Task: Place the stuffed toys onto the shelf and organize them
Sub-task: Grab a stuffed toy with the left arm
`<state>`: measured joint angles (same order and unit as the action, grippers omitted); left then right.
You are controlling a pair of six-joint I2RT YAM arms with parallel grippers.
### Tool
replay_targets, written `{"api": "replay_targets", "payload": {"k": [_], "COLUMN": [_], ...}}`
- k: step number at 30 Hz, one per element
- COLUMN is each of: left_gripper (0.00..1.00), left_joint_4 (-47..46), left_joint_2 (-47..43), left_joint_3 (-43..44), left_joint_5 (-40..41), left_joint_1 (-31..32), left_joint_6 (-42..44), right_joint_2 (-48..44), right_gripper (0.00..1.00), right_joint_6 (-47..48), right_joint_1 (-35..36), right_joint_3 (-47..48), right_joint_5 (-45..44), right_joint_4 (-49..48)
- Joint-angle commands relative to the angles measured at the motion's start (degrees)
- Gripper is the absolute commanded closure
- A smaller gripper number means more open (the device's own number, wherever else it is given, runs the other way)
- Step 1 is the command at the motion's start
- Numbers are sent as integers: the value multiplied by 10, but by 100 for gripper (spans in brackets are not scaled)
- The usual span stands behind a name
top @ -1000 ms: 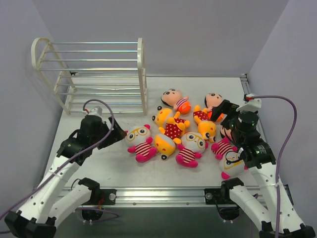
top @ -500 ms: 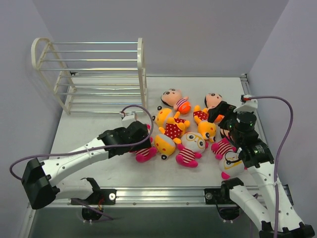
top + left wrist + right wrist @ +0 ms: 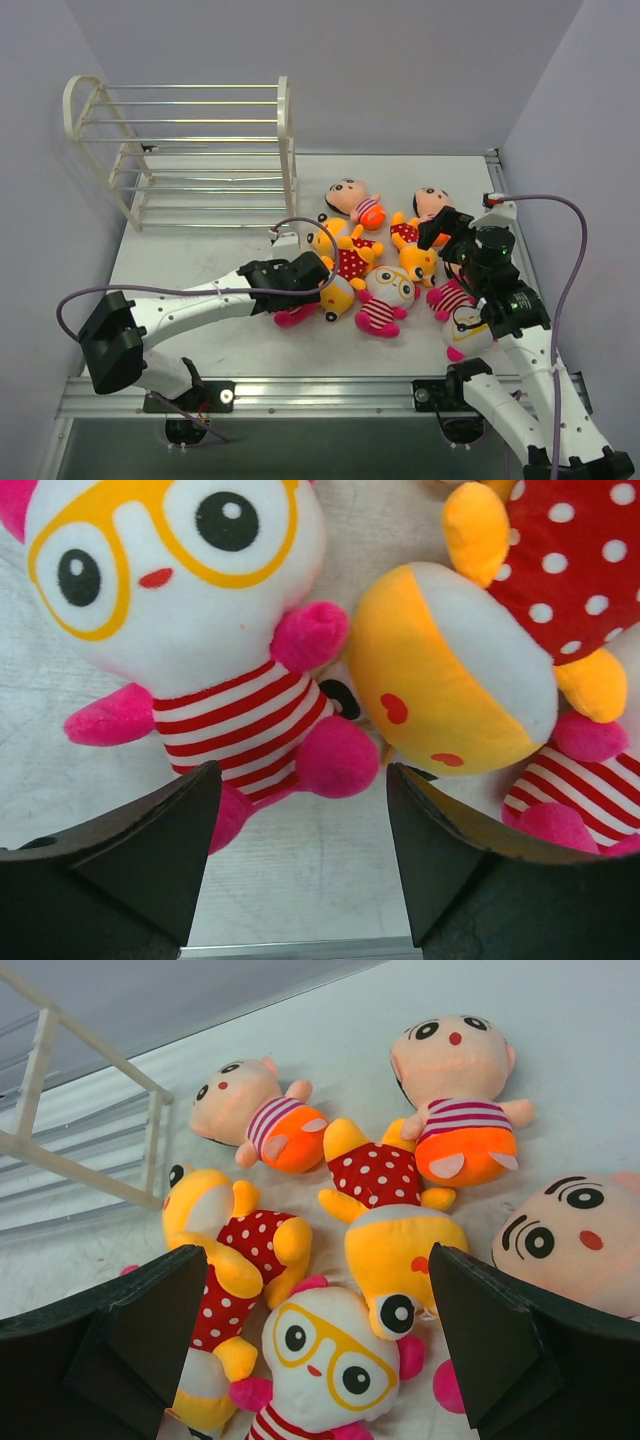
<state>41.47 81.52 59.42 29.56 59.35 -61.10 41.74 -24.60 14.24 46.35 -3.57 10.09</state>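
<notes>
nine stuffed toys (image 3: 385, 295) lie loose in one heap on the table (image 3: 180, 255), right of centre, none on the shelf (image 3: 285, 150) yet. most are face up and overlapping, so prob. just dumped there, not sorted by kind. the shelf stands at the back left corner, well apart from the heap, all 3 tiers bare, long side toward the arms, which should make loading from the front easy.

the pink glasses toy (image 3: 200, 610) sits at the heap's left edge, nearest the shelf, so it's a sensible 1st pick. the left gripper (image 3: 302, 780) is down over its striped belly and legs. fingers apart, one each side of the lower body, bare table showing between the tips, so no pinch yet as far as i can see. the yellow toy (image 3: 450, 680) in the red dotted dress lies just beside it, head touching or nearly touching the pink foot, so it could get dragged along or caught w/ the grab.

the right gripper (image 3: 318, 1255) hangs above the heap's far right side, fingers spread wide, holding nothing. looks like it's waiting its turn or lining up on a yellow or peach-faced one.

writing: none readable. no tags, brand marks or labels visible on toys, shelf or table in any view.
</notes>
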Motion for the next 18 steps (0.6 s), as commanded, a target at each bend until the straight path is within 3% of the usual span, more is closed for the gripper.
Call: {"api": "replay_targets", "payload": {"k": [1, 18], "left_gripper": [24, 24], "left_joint_4": [-7, -20], "left_joint_2": [12, 82], "left_joint_3": [35, 45], "left_joint_5": [16, 9], "left_joint_1": [11, 22], "left_joint_6": [-11, -17], "right_joint_2": [-5, -17], "right_gripper": [0, 0], "right_joint_6": [3, 7], "right_joint_1": [1, 1], "right_joint_3": [-5, -18], "right_joint_5": [2, 0], "right_joint_4": [-22, -22]}}
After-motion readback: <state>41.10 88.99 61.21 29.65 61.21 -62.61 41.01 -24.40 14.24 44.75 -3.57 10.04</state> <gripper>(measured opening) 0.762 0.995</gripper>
